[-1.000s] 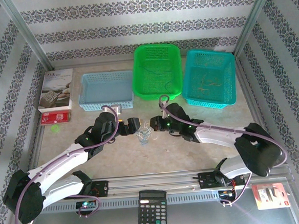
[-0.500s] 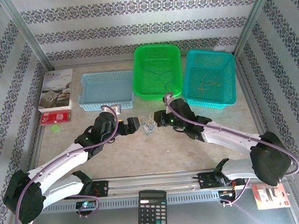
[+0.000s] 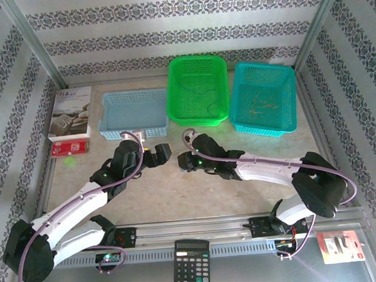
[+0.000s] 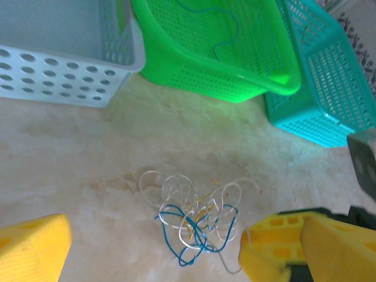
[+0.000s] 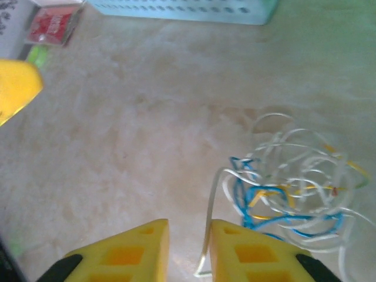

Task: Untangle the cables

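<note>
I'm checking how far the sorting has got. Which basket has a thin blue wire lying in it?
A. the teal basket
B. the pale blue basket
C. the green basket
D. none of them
C: a thin blue wire curls across the floor of the green basket, while the teal basket holds only tan strands.

Near-side desk (image 3: 198,192) in front of the cables (image 4: 197,226) is open; far side blocked by pale blue basket (image 3: 133,130), green basket (image 3: 196,119), teal basket (image 3: 264,128); left fingers (image 4: 35,244) and right fingers (image 5: 117,252) flank them.
</note>
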Robot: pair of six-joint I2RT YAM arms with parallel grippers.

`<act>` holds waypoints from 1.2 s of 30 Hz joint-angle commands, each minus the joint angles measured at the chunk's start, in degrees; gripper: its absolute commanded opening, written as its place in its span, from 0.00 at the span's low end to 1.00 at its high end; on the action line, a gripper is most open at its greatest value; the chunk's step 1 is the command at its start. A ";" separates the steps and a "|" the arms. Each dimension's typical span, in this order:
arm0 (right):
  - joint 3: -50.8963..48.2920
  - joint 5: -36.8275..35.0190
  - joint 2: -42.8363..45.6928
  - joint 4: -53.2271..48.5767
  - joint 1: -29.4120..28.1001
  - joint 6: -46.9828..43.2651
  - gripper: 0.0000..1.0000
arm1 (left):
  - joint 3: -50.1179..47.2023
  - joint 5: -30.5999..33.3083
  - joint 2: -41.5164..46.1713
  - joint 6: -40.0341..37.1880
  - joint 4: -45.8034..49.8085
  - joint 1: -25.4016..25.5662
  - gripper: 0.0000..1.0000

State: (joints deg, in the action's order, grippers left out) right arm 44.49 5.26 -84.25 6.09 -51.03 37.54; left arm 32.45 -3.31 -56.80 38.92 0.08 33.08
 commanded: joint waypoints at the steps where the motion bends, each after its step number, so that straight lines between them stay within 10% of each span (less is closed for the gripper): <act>1: 2.83 1.58 -2.77 0.94 -2.58 0.71 0.37 | -1.41 1.01 1.84 2.80 0.90 -1.96 1.00; 14: 10.28 0.74 -0.74 -8.35 -5.14 -3.61 0.68 | -4.45 -5.19 2.61 6.26 -2.30 -7.39 1.00; 36: 2.65 3.38 2.76 -9.82 8.14 -5.60 0.56 | -3.07 -10.92 -0.74 4.33 -2.86 -7.76 1.00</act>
State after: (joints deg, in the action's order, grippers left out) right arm 48.88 5.41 -80.16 -6.15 -42.89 31.33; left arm 28.60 -12.56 -57.21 43.83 -0.67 26.11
